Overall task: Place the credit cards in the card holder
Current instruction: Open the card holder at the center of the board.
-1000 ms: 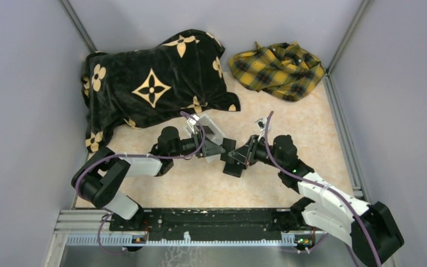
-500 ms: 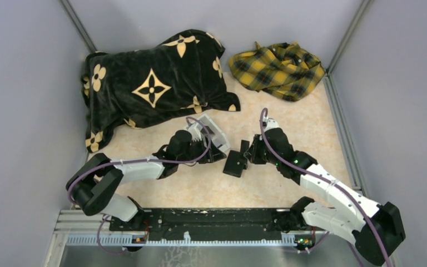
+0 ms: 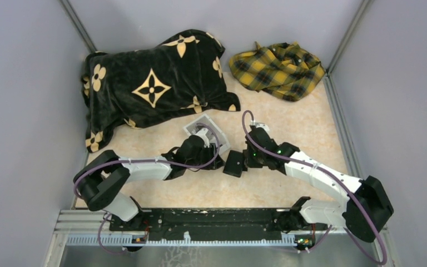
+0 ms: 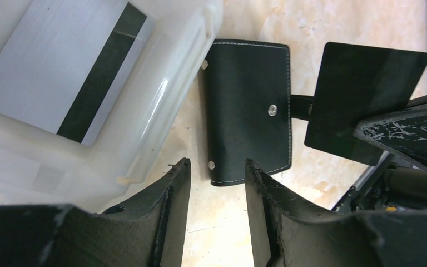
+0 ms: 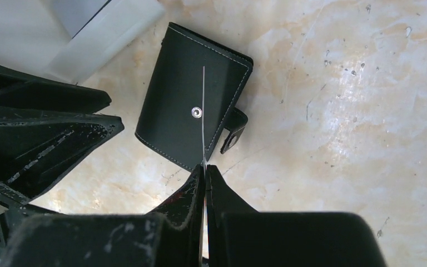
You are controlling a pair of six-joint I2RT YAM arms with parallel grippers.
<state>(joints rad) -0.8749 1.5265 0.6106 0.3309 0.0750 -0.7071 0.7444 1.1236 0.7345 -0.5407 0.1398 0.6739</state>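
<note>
Table (image 3: 289, 133): beige, marbled, glossy top with grey walls round it. Blanket (image 3: 150, 83): plush black fabric with gold flower and diamond motifs, lying crumpled at far left. Plaid cloth (image 3: 278, 69): yellow and dark check, bunched at far right. Box (image 4: 167, 105): translucent white plastic, rectangular, open top, rounded walls, mid-table. Inside it lies a grey card (image 4: 55, 72), a flat matte rectangle with a dark stripe along its length. Card holder (image 5: 192, 119): black smooth leather-like rectangle with pale stitching at the edges. It has a metal snap stud (image 5: 196, 112) at the centre and a short strap tab (image 5: 233, 130) off one edge. It is folded shut and lies flat on the table just beside a corner of the box, between the two grippers. Dark card (image 4: 361, 97): thin, black, slightly glossy, rounded corners. The right wrist view shows it only edge-on, as a fine line over the holder. Both arms reach inward, low over the table, and meet at mid-table. The left gripper (image 4: 216, 167) points down at the holder's edge beside the box, its jaws parted with nothing between them. The right gripper (image 5: 204, 169) has its jaws pressed together on the dark card, which it holds on edge above the closed holder.
</note>
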